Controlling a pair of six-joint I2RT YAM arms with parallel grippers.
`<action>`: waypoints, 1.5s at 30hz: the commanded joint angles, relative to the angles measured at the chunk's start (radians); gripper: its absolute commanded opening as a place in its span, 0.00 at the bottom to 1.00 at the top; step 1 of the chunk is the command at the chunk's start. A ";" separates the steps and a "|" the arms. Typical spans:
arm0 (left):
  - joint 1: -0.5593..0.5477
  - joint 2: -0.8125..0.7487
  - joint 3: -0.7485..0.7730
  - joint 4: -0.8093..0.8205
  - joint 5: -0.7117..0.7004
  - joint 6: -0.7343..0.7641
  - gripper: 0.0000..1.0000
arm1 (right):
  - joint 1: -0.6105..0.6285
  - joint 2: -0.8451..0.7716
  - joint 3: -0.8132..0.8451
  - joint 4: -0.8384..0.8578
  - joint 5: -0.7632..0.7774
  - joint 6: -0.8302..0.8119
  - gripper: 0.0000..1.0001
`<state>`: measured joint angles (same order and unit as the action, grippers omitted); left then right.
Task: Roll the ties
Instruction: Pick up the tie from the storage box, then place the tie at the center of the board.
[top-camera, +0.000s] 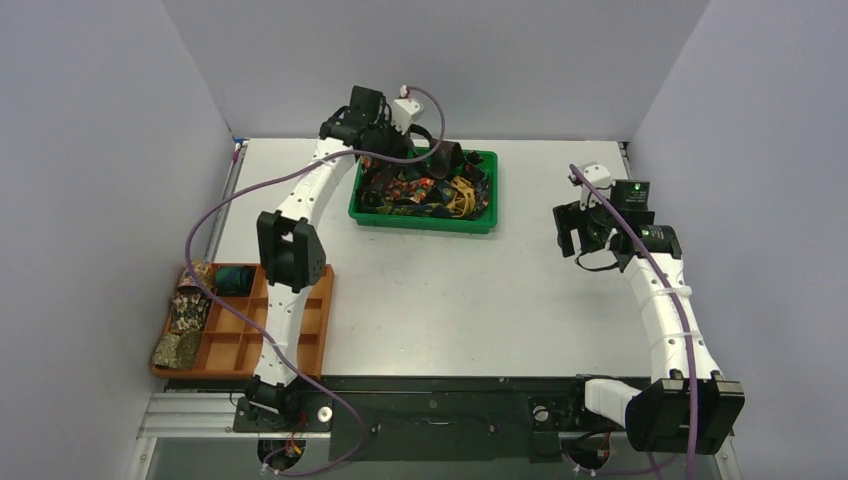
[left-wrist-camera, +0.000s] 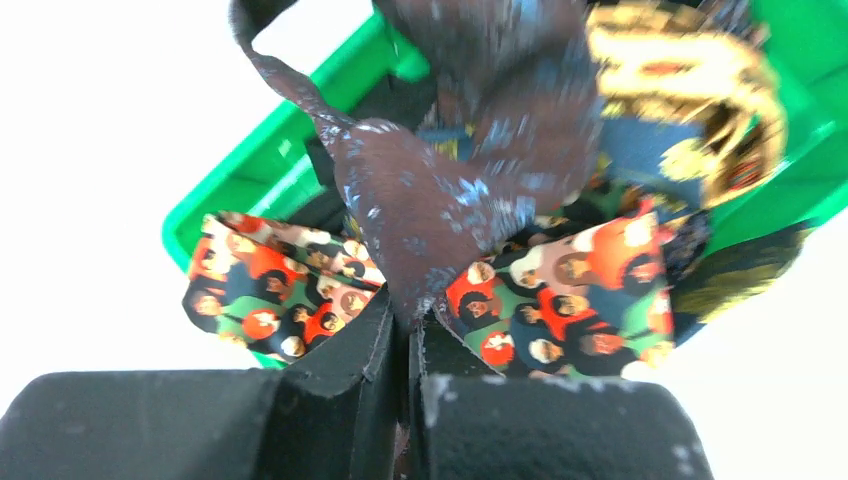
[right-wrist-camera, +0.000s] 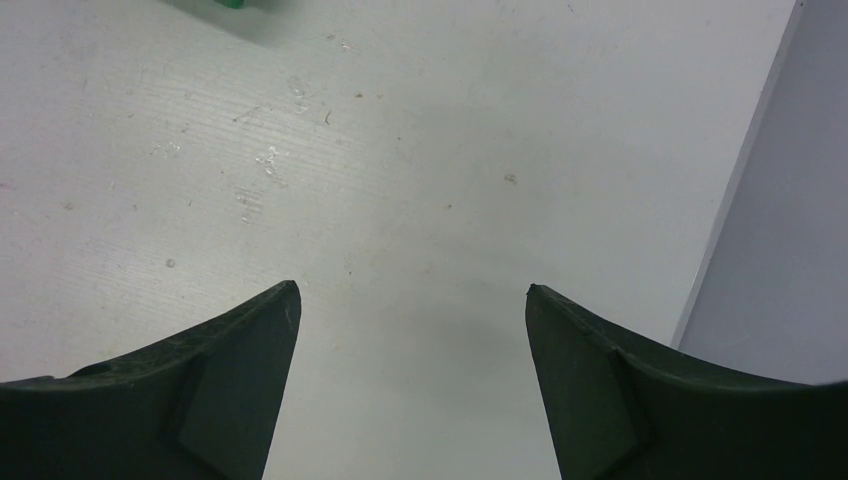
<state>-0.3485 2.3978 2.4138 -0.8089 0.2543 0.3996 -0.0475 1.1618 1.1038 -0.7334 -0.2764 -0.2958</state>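
Left pincer (left-wrist-camera: 410, 328), clenched on a dark brown flecked fabric necktie (left-wrist-camera: 440, 200), may lose it if tangled ties (left-wrist-camera: 560, 290) in the green plastic bin (left-wrist-camera: 258, 165) drag

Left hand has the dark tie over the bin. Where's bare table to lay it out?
Lay the dark tie on the wide bare table in front of the green bin, between the orange tray and the open right hand; under that hand it is bare too. Crowded: the bin, heaped with ties, and the tray, crossed by the left arm.
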 joint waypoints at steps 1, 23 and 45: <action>-0.027 -0.261 0.102 0.156 0.080 -0.098 0.00 | -0.008 0.004 0.047 0.053 -0.030 0.032 0.78; -0.215 -0.614 0.215 0.565 0.267 -0.533 0.00 | -0.008 -0.074 0.007 0.076 -0.091 0.095 0.76; -0.511 -0.736 -0.050 0.537 0.093 -0.375 0.00 | -0.021 -0.134 0.041 0.011 -0.247 0.159 0.74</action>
<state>-0.8436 1.7195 2.5179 -0.1364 0.4011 -0.0834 -0.0532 1.0565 1.0901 -0.7025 -0.5285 -0.1402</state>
